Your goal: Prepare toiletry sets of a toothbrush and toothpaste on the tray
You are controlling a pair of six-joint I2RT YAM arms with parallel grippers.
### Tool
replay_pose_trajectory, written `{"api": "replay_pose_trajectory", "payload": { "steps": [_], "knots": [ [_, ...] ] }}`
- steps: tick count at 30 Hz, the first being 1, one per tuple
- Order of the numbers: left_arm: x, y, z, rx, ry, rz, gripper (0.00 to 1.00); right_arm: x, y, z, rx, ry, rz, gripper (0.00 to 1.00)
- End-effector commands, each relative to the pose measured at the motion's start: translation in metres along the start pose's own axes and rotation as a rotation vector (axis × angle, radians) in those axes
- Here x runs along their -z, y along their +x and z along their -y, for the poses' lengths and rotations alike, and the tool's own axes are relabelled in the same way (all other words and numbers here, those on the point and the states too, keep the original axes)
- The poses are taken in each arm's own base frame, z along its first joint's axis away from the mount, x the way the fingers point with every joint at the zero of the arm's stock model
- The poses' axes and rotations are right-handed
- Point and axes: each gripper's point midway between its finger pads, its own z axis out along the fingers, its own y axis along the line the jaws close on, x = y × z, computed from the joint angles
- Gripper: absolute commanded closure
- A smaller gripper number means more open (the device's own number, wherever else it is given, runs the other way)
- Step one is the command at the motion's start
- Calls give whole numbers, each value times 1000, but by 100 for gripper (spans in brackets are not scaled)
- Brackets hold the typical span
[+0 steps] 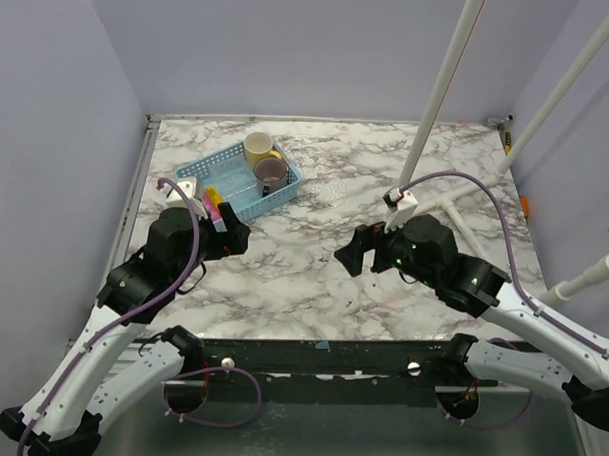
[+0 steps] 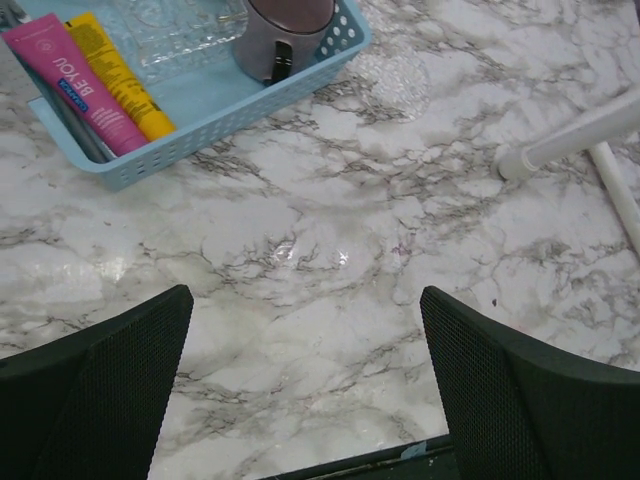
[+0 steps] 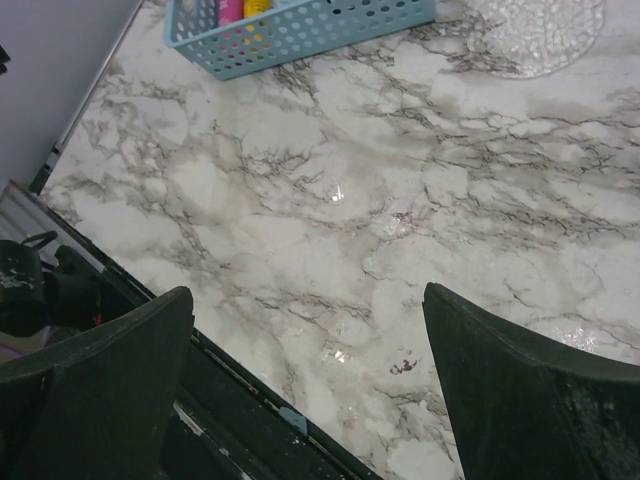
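Observation:
A pink tube (image 2: 72, 82) and a yellow tube (image 2: 118, 74) lie side by side in the left end of a light blue basket (image 2: 250, 115). A thin dark-edged stick shows beside the pink tube (image 2: 78, 130); I cannot tell if it is a toothbrush. In the top view the tubes (image 1: 213, 203) lie at the basket's near-left end (image 1: 202, 168), just beyond my left gripper (image 1: 236, 234). My left gripper (image 2: 305, 292) is open and empty over bare marble. My right gripper (image 1: 350, 256) is open and empty too (image 3: 307, 290), at mid table.
A purple mug (image 1: 270, 171) and a cream mug (image 1: 257, 144) stand in the basket. A clear textured disc (image 2: 395, 80) lies on the marble right of the basket, also in the right wrist view (image 3: 535, 30). White frame poles (image 1: 445, 83) stand at the back right.

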Motion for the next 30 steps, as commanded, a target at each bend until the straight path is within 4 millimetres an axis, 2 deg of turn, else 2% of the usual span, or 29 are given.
{"api": "replay_pose_trajectory", "payload": {
  "steps": [1,7,12,17,21,25,30],
  "knots": [
    [-9,-12,-24,33,-155,17,6,-12,10,6,0,45,-40,0],
    [-35,-14,-52,120,-236,-29,17,-30,29,6,2,43,-102,0],
    [-53,-12,-72,174,-293,-51,19,-53,36,12,11,85,-120,0],
    [-64,-7,-75,212,-282,-82,20,-85,39,17,33,155,-156,0],
    [-66,-7,-74,215,-270,-86,19,-110,34,27,55,245,-155,0],
    [-63,-8,-69,204,-238,-94,17,-132,26,40,83,353,-135,1],
    [-52,-11,-59,175,-193,-108,16,-161,22,51,128,451,-154,9]
  ]
}}
